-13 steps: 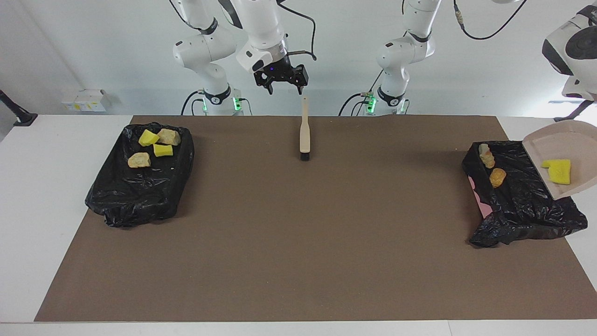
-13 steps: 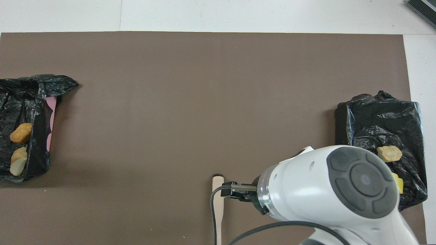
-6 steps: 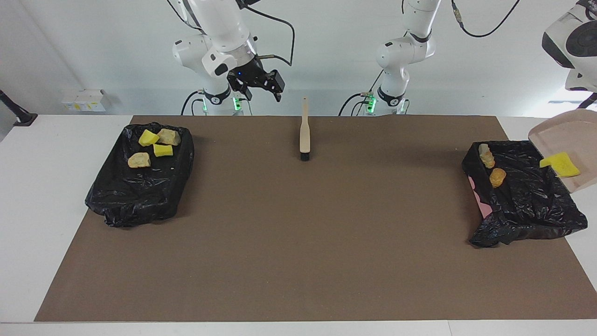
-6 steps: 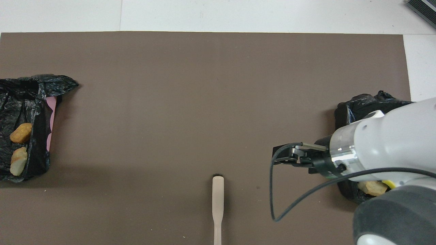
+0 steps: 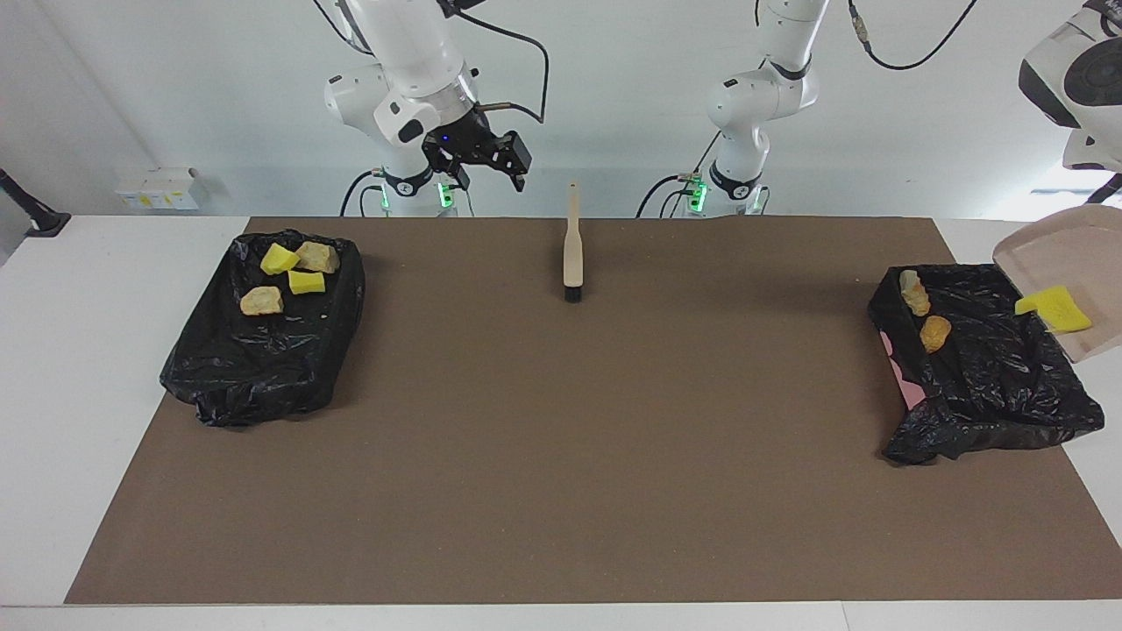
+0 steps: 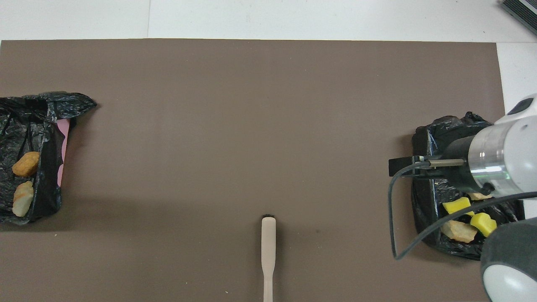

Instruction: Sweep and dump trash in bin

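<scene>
A white bench (image 5: 53,394) carries a brown mat (image 5: 561,456), and a brush (image 5: 572,245) lies on the mat close to the robots' edge, bristles pointing away from them, untouched.

Toward the right arm's end from the brush, a bin lined with a black bag (image 5: 263,377) sits on the mat. It holds 4 pieces of trash: a yellow sponge chunk (image 5: 279,258), a beige lump (image 5: 317,257), a second yellow chunk (image 5: 306,281) and a second beige lump (image 5: 261,301).

The right hand (image 5: 478,162) is up in the air, to the right arm's side of the brush. Its fingers are spread wide and it has hold of nothing. From overhead it (image 6: 396,165) shows over the brush-side edge of that bin.

Toward the left arm's end from the brush, well apart from it, stands a second black-bagged bin (image 5: 990,394), with a strip of pink wall showing at its brush-side edge. Inside lie 2 pieces: a pale lump (image 5: 913,292) and a brown lump (image 5: 935,333).

Over the end of this bin away from the brush, a beige dustpan (image 5: 1061,254) is raised and tilted. 1 yellow sponge (image 5: 1056,308) rests on its sloping face, not in the bin. The left hand is past the edge of both views; it is closed, and the dustpan hangs from that arm.
</scene>
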Robot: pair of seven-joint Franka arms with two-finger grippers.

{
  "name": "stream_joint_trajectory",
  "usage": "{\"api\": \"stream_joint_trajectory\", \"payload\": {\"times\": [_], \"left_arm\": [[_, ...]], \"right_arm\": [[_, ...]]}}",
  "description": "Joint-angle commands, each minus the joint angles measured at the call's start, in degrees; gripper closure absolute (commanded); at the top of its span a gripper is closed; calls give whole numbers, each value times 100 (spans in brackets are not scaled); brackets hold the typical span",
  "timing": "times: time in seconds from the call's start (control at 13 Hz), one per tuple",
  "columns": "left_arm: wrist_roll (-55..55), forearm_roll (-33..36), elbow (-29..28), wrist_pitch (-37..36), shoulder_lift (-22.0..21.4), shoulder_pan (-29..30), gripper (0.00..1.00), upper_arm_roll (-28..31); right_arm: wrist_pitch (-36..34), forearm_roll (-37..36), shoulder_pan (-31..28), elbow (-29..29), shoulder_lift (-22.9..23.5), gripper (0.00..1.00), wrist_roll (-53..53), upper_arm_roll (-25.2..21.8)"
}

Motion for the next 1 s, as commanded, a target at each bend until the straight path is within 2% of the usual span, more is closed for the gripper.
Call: {"api": "stream_joint_trajectory", "payload": {"times": [0.0,0.23,0.39,0.46,0.77,0.93], "left_arm": [[371,113,-12,132,-75,-59,100,73],[452,25,-12,150,-75,-33,100,64],[390,-106,-3,132,-67,11,100,64],[451,-385,31,80,-40,20,100,73],[434,-1597,-3,-535,-75,-77,100,64],[303,-2231,-56,-833,-102,-234,100,64]], "right_arm": [[-424,-321,-336,852,577,0,-238,44],[-461,-700,-449,1329,886,0,-440,44],[-373,-395,-678,1295,887,0,-458,44],[-347,-132,-862,1242,878,0,-467,35],[-190,-94,-1074,470,405,0,-906,9],[-188,-112,-1092,389,368,0,-924,9]]}}
